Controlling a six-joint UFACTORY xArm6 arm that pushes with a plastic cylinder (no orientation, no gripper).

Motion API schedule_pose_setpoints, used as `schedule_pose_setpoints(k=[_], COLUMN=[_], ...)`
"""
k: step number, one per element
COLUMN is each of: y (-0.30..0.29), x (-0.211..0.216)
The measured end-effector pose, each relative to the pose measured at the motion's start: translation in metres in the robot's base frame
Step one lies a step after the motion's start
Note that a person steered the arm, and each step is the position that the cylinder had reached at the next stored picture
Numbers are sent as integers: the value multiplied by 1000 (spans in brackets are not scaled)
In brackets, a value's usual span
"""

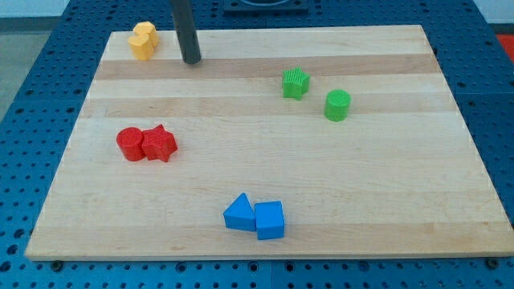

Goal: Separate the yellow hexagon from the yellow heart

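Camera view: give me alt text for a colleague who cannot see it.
My tip rests near the board's top left, just right of the touching yellow hexagon and yellow heart. Elsewhere: two red blocks touching, two blue blocks touching, two green blocks apart.

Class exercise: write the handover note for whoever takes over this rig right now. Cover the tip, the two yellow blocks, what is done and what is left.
My tip rests on the board just to the view's right of the yellow pair, not touching it.
The yellow heart and yellow hexagon sit pressed together in the board's top-left corner.
Done: nothing.
Left: push the two apart.
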State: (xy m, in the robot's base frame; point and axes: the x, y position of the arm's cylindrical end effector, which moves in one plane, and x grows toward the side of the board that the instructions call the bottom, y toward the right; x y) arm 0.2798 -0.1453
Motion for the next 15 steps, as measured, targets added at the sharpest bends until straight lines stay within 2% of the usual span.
schedule_pose_setpoints(k=[3,5,8,9,11,14,15], y=[-143,-160,-159,-152,-74,14,24], x=[7,2,-89,-89,-88,-88,-88])
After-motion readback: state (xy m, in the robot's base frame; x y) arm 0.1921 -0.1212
